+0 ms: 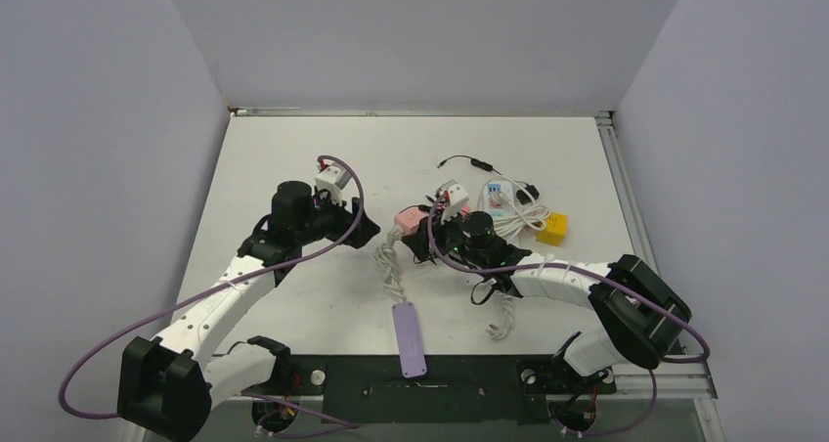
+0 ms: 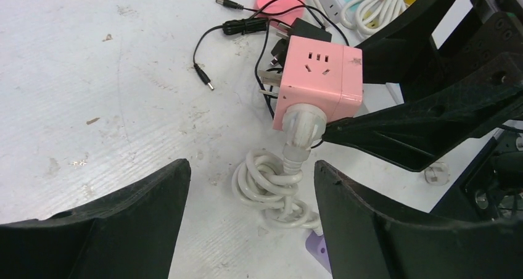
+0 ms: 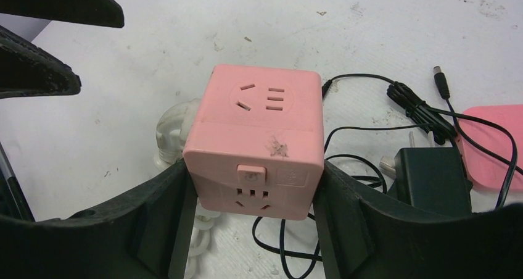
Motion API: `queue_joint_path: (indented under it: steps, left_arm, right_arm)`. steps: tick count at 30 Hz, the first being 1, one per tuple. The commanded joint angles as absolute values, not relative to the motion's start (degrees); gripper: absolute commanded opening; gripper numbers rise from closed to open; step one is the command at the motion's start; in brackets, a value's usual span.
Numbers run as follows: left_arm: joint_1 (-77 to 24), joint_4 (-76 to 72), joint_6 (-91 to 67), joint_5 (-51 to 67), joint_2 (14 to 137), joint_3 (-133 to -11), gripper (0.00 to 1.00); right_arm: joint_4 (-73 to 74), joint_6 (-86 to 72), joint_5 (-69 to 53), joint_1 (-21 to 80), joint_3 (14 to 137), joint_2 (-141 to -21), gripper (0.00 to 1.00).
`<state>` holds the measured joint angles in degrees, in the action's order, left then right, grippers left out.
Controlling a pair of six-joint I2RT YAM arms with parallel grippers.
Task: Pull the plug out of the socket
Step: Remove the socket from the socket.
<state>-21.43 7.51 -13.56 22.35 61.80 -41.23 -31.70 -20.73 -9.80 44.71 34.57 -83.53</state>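
Nearest, by the near edge of the white table (image 1: 293, 300), lies a flat pale-purple plastic bar (image 1: 410, 339). A twisted white cord (image 2: 268, 186) runs from it away to the far side, ending in a round white plastic plug (image 2: 302, 128).

The plug is still seated in the near-left face of the pink plastic cube socket (image 3: 256, 143), which sits at mid-table between the two arms.

The right gripper (image 3: 253, 189) is clamped on the cube, one black finger pressed to each side, the cube's switch face towards its camera.

The left gripper (image 2: 253, 174) stands just left of the plug with its fingers wide apart. They hold nothing, and the coiled cord lies on the table in the gap between them.

Just right of the cube lie a black plug-in adapter (image 3: 428, 174) with thin black leads, and a flat pink pad (image 3: 493, 143).

Farther right are a white power strip (image 1: 501, 198) wrapped in its white cable, and a small yellow block (image 1: 552, 229).
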Motion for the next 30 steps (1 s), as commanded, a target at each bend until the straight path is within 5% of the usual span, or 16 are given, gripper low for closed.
queue_joint_path:
  steps: [1,11,16,26,30]
  left_arm:
    - [-21.9,8.5,-10.4,20.2,60.9,-44.1,0.7]
    - [-25.0,8.7,-11.7,28.6,66.8,-45.5,0.7]
    - [-25.1,9.3,-12.0,29.3,68.5,-46.1,0.54]
    - [-26.5,11.4,-11.3,29.2,71.0,-47.3,0.52]
    - [-26.7,11.4,-11.2,29.5,71.3,-47.4,0.35]
  right_arm:
    - [-33.1,-18.1,-12.5,45.2,38.1,-83.6,0.05]
    - [-34.1,-17.0,-12.9,47.8,38.2,-83.0,0.05]
    - [-34.2,-16.6,-12.5,48.3,38.2,-82.6,0.05]
    - [-33.7,-15.9,-11.8,48.8,38.1,-82.1,0.05]
    - [-33.9,-15.5,-11.9,49.1,38.1,-81.8,0.05]
